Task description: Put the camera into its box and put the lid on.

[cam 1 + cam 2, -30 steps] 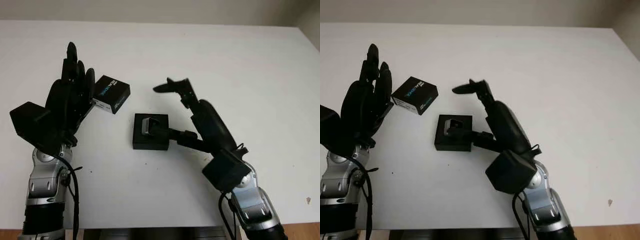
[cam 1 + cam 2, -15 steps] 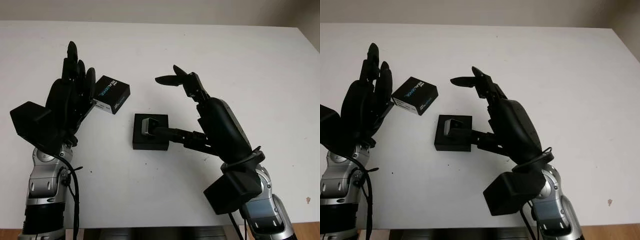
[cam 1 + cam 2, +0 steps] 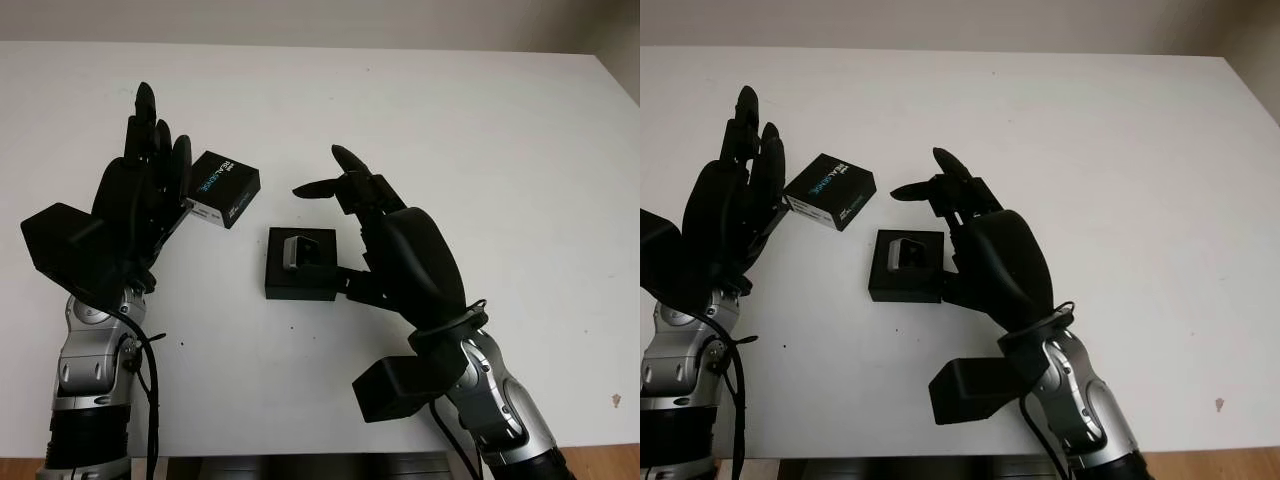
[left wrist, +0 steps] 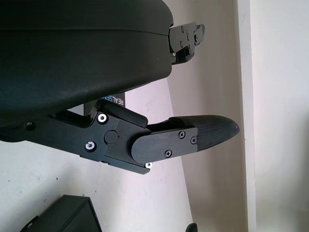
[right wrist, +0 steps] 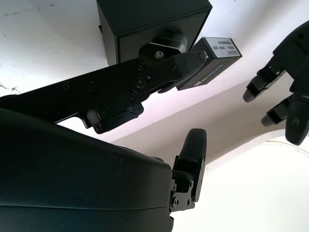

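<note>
Left eye view: the black box (image 3: 300, 264) sits open near the middle of the white surface (image 3: 450, 130), squared up with the surface edges; the camera (image 3: 296, 251) lies inside it, toward the far side, its black face turned upward and its long axis running away from the robot; the lid (image 3: 223, 188), black with blue lettering, lies just beyond and to the left of the box, apart from it, turned at an angle so its long axis runs from far-left to near-right, the lettered top facing up; the right hand (image 3: 345, 215) comes in from the lower right, palm shell hunched over the right side of the box, one finger reaching in over the box, the others arched above its far edge; it is holding nothing; the left hand (image 3: 145, 190) stands upright at the left, open, fingers pointing to the far side, its fingertips just beside the lid's left end.

Left wrist view: the left hand's shell looms dark, one finger (image 4: 193, 137) stretched out over pale surface; a slice of the lid's white lettering peeks behind it; a corner of the box (image 4: 67, 217) shows too.

Right wrist view: a finger (image 5: 145, 79) of the right hand reaches over the box; the lid (image 5: 212, 63) lies beyond, and the left hand's fingertips (image 5: 270, 82) hang nearby.
</note>
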`<control>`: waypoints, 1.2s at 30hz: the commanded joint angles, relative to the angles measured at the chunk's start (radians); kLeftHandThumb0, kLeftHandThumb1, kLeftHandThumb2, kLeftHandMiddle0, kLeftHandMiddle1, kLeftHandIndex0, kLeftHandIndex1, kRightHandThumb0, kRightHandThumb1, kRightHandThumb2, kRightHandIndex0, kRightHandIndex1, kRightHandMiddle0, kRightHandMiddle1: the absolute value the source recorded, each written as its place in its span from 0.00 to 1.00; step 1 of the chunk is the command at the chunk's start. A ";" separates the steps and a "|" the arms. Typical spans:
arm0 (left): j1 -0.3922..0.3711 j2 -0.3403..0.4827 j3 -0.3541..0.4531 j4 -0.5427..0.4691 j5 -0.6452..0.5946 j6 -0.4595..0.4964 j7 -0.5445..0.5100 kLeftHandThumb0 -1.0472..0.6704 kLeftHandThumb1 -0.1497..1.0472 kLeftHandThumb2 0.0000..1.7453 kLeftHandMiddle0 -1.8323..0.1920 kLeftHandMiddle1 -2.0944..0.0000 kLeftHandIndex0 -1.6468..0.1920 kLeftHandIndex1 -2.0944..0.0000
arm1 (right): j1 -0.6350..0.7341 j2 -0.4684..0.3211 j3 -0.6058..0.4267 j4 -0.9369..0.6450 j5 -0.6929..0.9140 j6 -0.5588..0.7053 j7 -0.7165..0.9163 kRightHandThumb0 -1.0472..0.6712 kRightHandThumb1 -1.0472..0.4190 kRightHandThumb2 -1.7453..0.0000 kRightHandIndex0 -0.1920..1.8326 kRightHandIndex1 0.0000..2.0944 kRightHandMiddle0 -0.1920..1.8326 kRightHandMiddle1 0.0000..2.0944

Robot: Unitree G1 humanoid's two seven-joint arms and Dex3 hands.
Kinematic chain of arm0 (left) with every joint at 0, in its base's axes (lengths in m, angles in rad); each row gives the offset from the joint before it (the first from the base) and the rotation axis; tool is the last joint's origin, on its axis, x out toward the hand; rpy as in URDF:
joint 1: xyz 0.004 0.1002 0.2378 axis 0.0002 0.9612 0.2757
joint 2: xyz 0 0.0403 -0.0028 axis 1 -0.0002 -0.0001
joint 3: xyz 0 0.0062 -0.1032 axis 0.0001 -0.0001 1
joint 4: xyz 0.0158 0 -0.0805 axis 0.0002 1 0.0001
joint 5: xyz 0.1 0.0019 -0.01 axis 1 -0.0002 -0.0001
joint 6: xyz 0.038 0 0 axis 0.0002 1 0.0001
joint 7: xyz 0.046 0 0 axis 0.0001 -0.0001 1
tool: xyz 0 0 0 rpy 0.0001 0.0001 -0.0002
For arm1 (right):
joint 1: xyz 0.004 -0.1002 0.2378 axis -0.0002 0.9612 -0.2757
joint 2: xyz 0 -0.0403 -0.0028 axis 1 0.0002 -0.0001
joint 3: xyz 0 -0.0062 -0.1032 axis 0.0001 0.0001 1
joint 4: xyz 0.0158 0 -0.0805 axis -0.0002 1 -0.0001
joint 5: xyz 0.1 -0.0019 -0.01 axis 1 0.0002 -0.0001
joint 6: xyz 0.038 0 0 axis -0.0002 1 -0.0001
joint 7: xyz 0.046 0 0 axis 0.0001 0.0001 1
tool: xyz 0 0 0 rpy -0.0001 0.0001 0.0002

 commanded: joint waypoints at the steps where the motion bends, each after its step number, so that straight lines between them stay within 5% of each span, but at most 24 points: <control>1: -0.001 0.005 0.000 -0.011 0.001 -0.002 -0.001 0.21 1.00 0.32 1.00 1.00 1.00 1.00 | -0.009 0.007 0.006 0.007 0.005 0.007 0.000 0.26 0.08 0.97 0.18 0.07 0.09 0.63; 36: 0.004 0.009 -0.004 -0.019 0.006 0.018 -0.005 0.20 1.00 0.33 1.00 1.00 1.00 1.00 | -0.046 -0.003 0.038 0.090 -0.064 0.068 -0.012 0.22 0.08 0.97 0.18 0.08 0.09 0.55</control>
